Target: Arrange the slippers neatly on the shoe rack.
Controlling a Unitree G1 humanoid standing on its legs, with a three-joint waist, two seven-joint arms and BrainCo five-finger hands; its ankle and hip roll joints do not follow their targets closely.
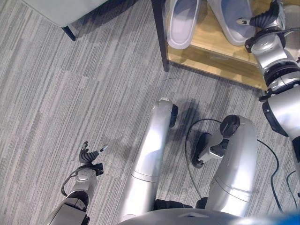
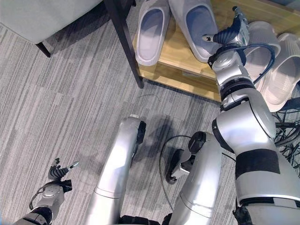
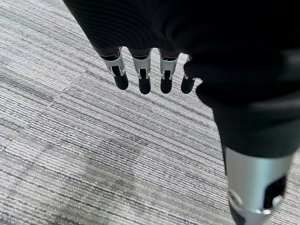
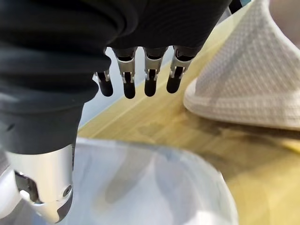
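The lavender slippers (image 2: pixel 187 26) sit side by side on the shoe rack (image 2: pixel 176 63), a pale pair (image 2: pixel 274 61) beside them. We judge them light, soft foam, best gripped at the toe strap. Our right robot hand (image 2: pixel 228 32) hovers above them, fingers relaxed and empty; our left robot hand (image 1: pixel 89 161) hangs loosely spread over the carpet (image 1: pixel 70 93).
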